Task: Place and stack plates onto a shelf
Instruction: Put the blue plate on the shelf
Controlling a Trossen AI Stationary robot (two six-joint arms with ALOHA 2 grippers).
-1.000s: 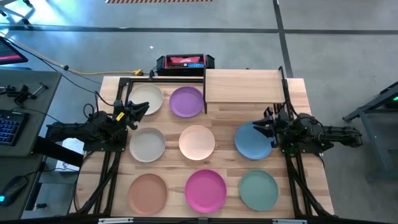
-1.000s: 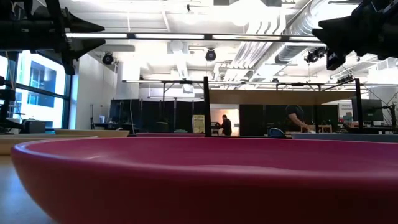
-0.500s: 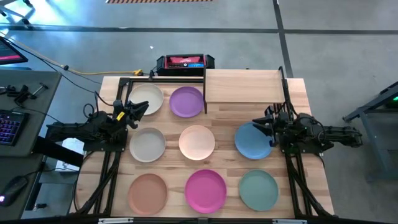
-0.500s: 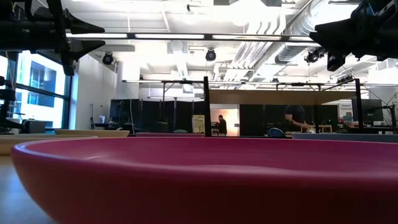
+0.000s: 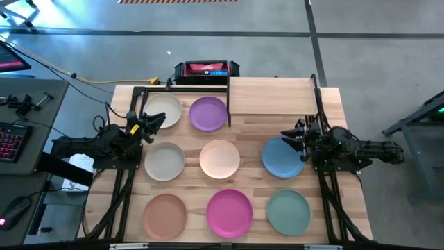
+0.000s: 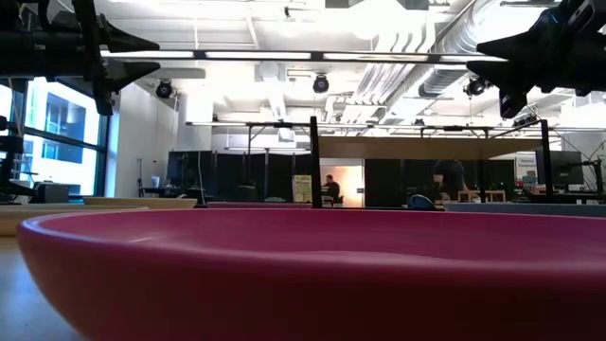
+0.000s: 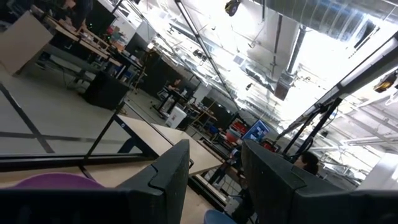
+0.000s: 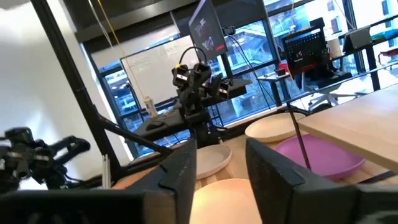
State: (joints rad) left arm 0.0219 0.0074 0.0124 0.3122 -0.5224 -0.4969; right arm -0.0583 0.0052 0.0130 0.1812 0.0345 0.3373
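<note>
Eight plates lie flat on the tabletop in the high view: cream [image 5: 163, 110], purple [image 5: 208, 113], grey-beige [image 5: 164, 161], peach [image 5: 220, 158], blue [image 5: 281, 158], terracotta [image 5: 165, 214], magenta [image 5: 230, 212] and teal green [image 5: 288, 212]. The light-wood shelf [image 5: 272, 96] stands at the far edge on black posts, with nothing on it. My left gripper [image 5: 157, 122] hovers open between the cream and grey-beige plates. My right gripper [image 5: 291, 137] hovers open over the blue plate's far right rim. The wrist views show a gap between the left fingers [image 7: 214, 186] and the right fingers [image 8: 221, 174].
A red and black box [image 5: 207, 69] sits beyond the table's far edge, left of the shelf. Black arm frames run along both table sides. The magenta plate's rim [image 6: 303, 275] fills the low view. People move in the room far behind the table.
My right gripper has edged slightly toward the table's far edge above the blue plate, still open. The plates and my left arm have kept still.
</note>
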